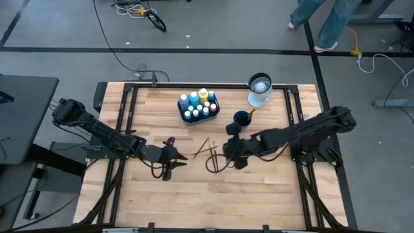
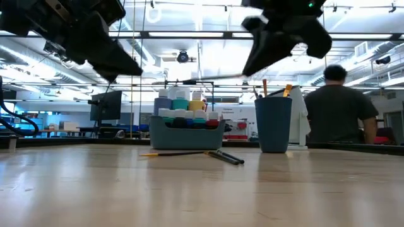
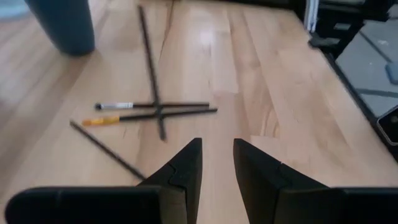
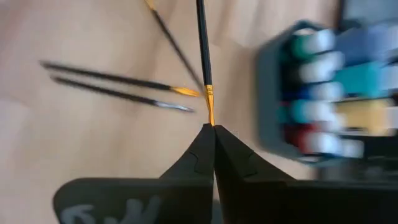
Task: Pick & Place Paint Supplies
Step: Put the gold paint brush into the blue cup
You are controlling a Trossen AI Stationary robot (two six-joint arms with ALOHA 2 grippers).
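My right gripper (image 4: 214, 134) is shut on a thin dark brush (image 4: 202, 56), high above the table in the low view (image 2: 252, 70), left of the dark blue cup (image 1: 243, 118). Several more brushes (image 3: 155, 111) lie crossed flat on the wood between the grippers, also seen in the high view (image 1: 202, 147). My left gripper (image 3: 217, 163) is open and empty, just left of these brushes (image 1: 176, 158). The small paint bottles (image 1: 198, 103) stand upright in the teal tray (image 2: 187, 135). Brush ends (image 2: 287, 90) stick out of the cup. My right gripper pinches the brush by its yellow ferrule end (image 4: 210, 111) between its two fingertips. The brush runs straight on ahead of the fingers, toward the table's left. It is lifted clear of the table and lies about level (image 2: 214, 78).
A white-topped clear jar (image 1: 259, 88) stands at the far edge, right of the tray. A person (image 2: 338, 116) sits beyond the table on the right; another person's legs (image 1: 330, 19) show on the floor past the far edge. Bare wood (image 1: 213, 200) lies toward the near edge.
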